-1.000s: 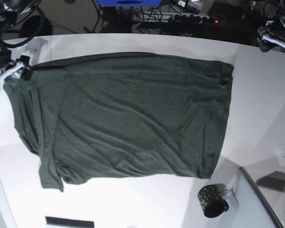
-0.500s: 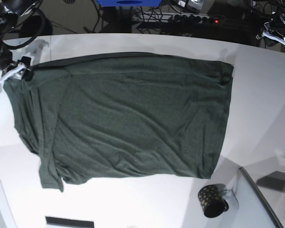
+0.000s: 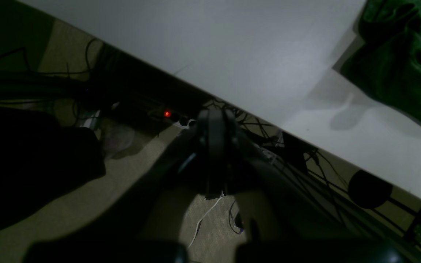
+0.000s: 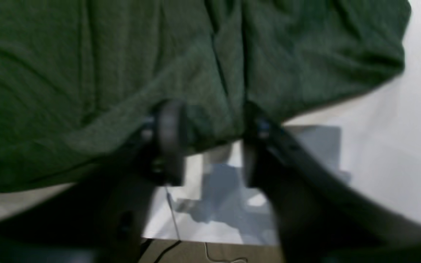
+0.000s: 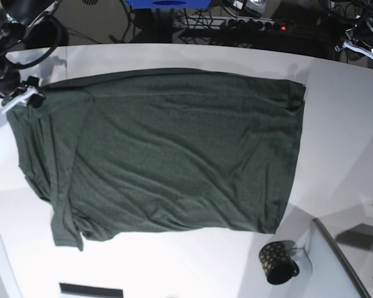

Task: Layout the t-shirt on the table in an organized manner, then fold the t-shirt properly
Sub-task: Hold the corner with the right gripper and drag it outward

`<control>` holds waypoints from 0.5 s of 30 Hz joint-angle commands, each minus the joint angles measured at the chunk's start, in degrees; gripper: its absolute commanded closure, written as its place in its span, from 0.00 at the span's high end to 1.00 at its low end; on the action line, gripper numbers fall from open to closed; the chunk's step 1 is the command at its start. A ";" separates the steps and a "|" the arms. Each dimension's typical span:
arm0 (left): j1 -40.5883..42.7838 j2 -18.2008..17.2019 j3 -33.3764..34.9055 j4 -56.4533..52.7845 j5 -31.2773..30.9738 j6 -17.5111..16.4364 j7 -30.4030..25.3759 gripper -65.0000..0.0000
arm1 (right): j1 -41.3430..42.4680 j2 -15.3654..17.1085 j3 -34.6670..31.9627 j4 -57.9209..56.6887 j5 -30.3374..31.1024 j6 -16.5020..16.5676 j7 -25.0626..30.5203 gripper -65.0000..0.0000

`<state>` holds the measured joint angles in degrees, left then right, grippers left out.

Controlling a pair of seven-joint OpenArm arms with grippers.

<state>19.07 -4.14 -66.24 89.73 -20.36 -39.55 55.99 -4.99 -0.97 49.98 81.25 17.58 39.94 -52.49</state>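
From the left wrist view I see the smooth white table (image 3: 232, 54) running diagonally above my left gripper (image 3: 216, 120), whose dark fingers are pressed together on nothing, hanging past the table edge over a beige floor (image 3: 86, 212) strewn with black cables (image 3: 305, 160). A small red light (image 3: 167, 114) glows just left of the fingertips. A bunched corner of the large dark green soft fabric t-shirt (image 3: 404, 54) lies on the table well off to the upper right of this gripper.

In the right wrist view the t-shirt (image 4: 122, 65) fills the frame ahead of my right gripper (image 4: 210, 138). Its two dark fingers (image 4: 168, 142) stand apart on either side of the shirt's hem, which dips between them; the picture is blurred, and I cannot tell whether they pinch the cloth. White tabletop (image 4: 389, 157) shows to the gripper's right.

In the base view the t-shirt (image 5: 174, 161) lies spread across the table (image 5: 336, 143), wrinkled. My right gripper (image 5: 22, 96) sits at the shirt's corner; the left arm (image 5: 360, 43) is beyond the table edge, away from the cloth. A small dark mug with gold dots (image 5: 277, 262) stands upright beside a grey tray-like panel (image 5: 336, 261); I cannot see inside the mug.
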 commanded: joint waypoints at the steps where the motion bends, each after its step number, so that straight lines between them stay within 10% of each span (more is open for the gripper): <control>1: 0.40 -0.91 -0.27 0.86 -0.70 -0.45 -0.82 0.00 | 0.82 0.66 0.09 0.90 0.57 0.06 0.75 0.24; 15: 0.40 -2.23 -0.18 -3.80 -0.70 -0.45 -0.82 0.00 | 4.33 0.75 0.00 0.90 0.39 0.06 0.75 0.10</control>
<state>19.07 -5.56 -66.17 85.10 -20.36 -39.55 55.94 -1.45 -0.99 49.98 81.25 17.37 39.94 -52.60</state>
